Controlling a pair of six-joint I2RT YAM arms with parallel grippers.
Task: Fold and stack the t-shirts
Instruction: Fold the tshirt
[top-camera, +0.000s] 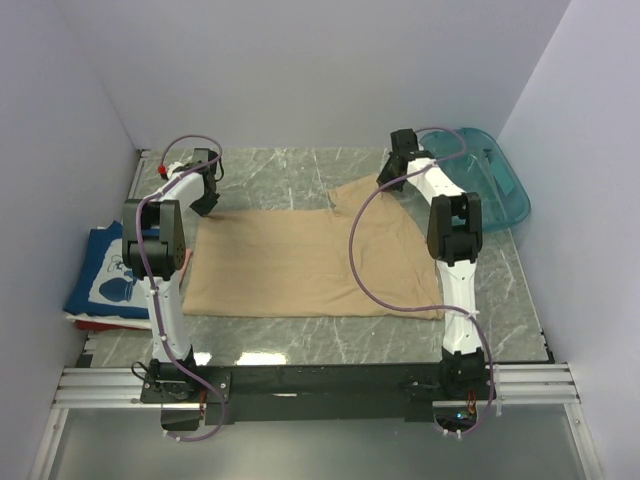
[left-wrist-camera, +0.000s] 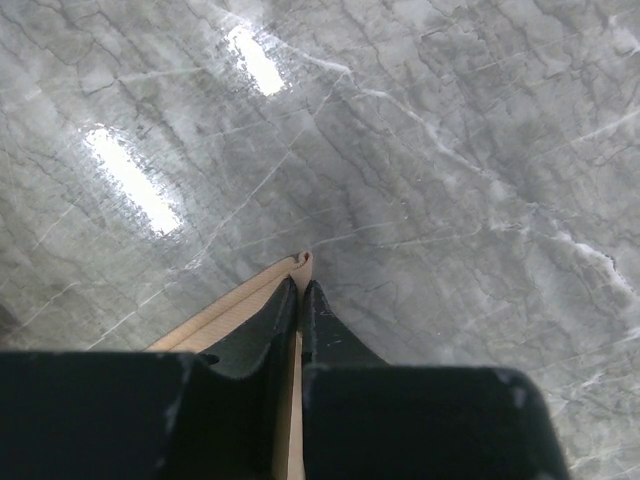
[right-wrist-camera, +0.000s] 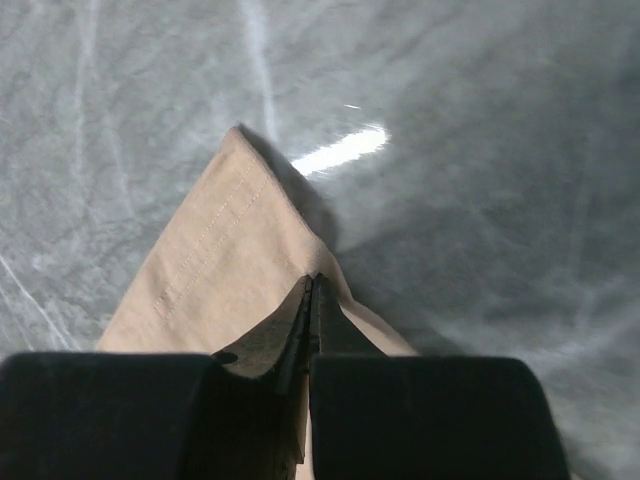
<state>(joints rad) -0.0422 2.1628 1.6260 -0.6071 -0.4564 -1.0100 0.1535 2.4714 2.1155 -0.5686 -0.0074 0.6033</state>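
The tan t-shirt (top-camera: 300, 265) lies spread flat across the middle of the marble table. My left gripper (top-camera: 207, 205) is at its far left corner; in the left wrist view the gripper (left-wrist-camera: 300, 287) is shut on a thin edge of the tan cloth (left-wrist-camera: 225, 318). My right gripper (top-camera: 392, 182) is at the shirt's far right part, where the cloth rises a little. In the right wrist view that gripper (right-wrist-camera: 315, 285) is shut on a pinched fold of tan cloth (right-wrist-camera: 215, 260). A navy t-shirt (top-camera: 105, 275) with white print lies folded at the left edge, on top of a red one (top-camera: 95, 322).
A teal plastic tub (top-camera: 495, 185) lies at the far right corner, just behind the right arm. White walls close in the table on the left, back and right. A purple cable hangs from the right arm over the tan shirt.
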